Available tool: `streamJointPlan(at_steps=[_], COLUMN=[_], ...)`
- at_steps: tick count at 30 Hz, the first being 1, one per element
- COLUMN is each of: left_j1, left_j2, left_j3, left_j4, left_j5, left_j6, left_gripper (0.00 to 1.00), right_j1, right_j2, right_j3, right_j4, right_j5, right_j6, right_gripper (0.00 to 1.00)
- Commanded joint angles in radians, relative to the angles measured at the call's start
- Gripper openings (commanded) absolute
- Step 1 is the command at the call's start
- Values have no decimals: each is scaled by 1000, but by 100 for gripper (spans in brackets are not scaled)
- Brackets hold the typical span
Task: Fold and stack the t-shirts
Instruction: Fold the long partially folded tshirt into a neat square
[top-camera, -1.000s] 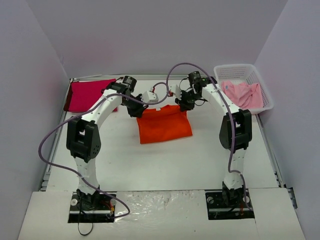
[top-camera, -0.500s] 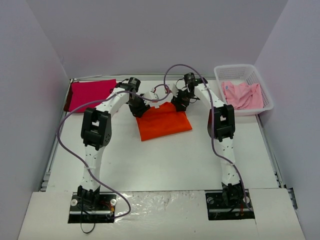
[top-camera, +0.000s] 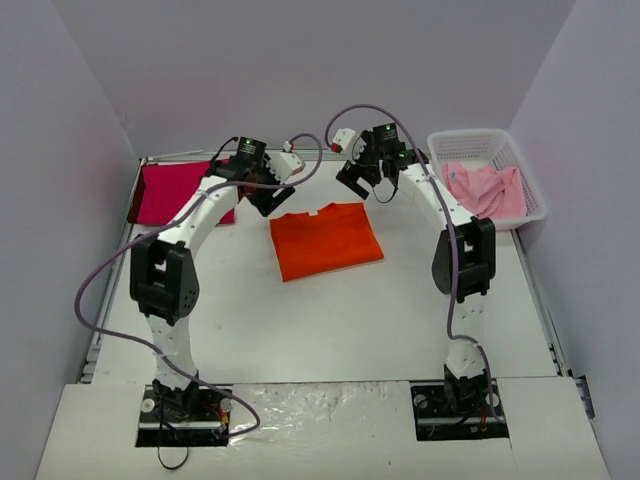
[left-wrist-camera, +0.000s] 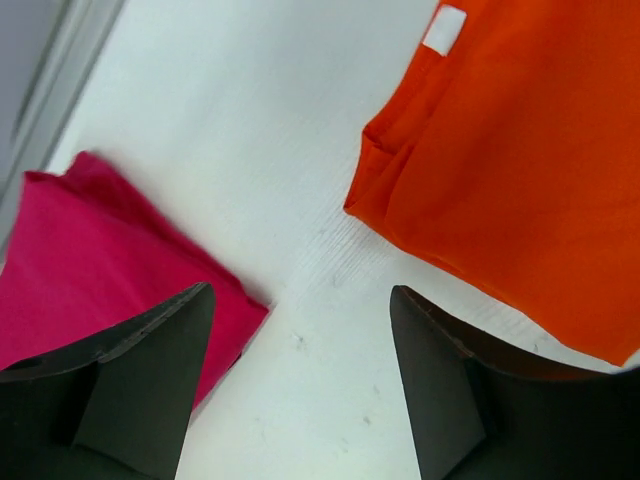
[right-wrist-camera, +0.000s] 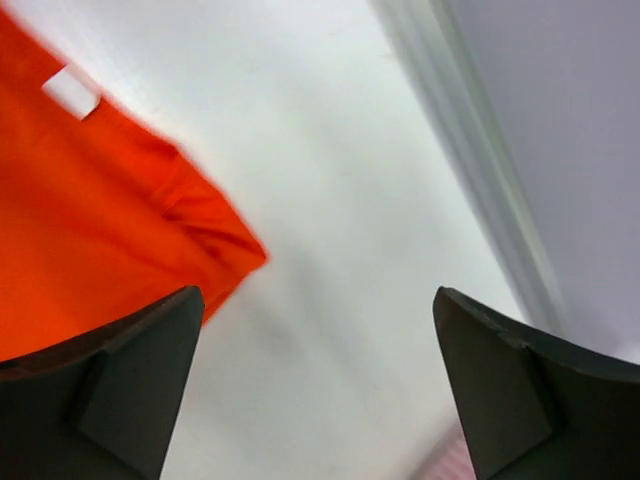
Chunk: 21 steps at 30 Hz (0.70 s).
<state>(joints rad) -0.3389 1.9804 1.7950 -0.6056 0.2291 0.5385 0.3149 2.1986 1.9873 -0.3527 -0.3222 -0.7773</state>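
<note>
The orange t-shirt (top-camera: 327, 240) lies folded flat mid-table, its white neck label toward the far edge. Folded against the far left edge is the magenta-red t-shirt (top-camera: 180, 190). A crumpled pale pink t-shirt (top-camera: 487, 188) sits in the basket. My left gripper (top-camera: 266, 196) hovers open past the orange shirt's far left corner, holding nothing. Its wrist view shows bare table between the orange shirt (left-wrist-camera: 520, 170) and the magenta shirt (left-wrist-camera: 90, 260), with the left gripper (left-wrist-camera: 300, 292) wide. My right gripper (top-camera: 353, 180) hangs open above the far right corner. The right gripper (right-wrist-camera: 318, 292) is empty, with the orange shirt (right-wrist-camera: 90, 240) to its left.
A white lattice basket (top-camera: 470, 135) stands at the far right corner. The table's raised back rail (right-wrist-camera: 480, 180) runs close behind the right gripper. Purple cables loop over both arms. Grey walls enclose the table on three sides.
Both grippers went from shut at the orange shirt's far edge to open, and rose back toward the far wall. The orange shirt now lies flat by itself.
</note>
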Motion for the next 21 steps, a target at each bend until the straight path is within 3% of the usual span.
streamJointPlan(at_steps=[1, 4, 8, 11, 15, 17, 21], left_j1=[9, 15, 67, 147, 296, 411, 491], left_j2=[-155, -225, -301, -344, -391, -437, -483], left_j3=[-45, -114, -218, -270, -341, -411, -462], left_j4=[64, 43, 55, 43, 84, 162, 140], left_j5=[-63, -38, 56, 171, 352, 462, 509], left_j6=[-119, -210, -328, -415, -523, -606, -605], left_gripper=[70, 74, 74, 79, 96, 94, 94], right_j1=[46, 64, 142, 242, 468, 500, 565], right_j2=[-192, -250, -356, -445, -522, -528, -471], right_j3=[-79, -134, -277, -433, -614, -662, -671], right_j4=[237, 275, 232, 208, 219, 221, 227], right_j5=[277, 408, 425, 492, 548, 500, 477], right_j6=[110, 185, 191, 147, 108, 113, 118], right_gripper=[98, 100, 100, 100, 100, 100, 100])
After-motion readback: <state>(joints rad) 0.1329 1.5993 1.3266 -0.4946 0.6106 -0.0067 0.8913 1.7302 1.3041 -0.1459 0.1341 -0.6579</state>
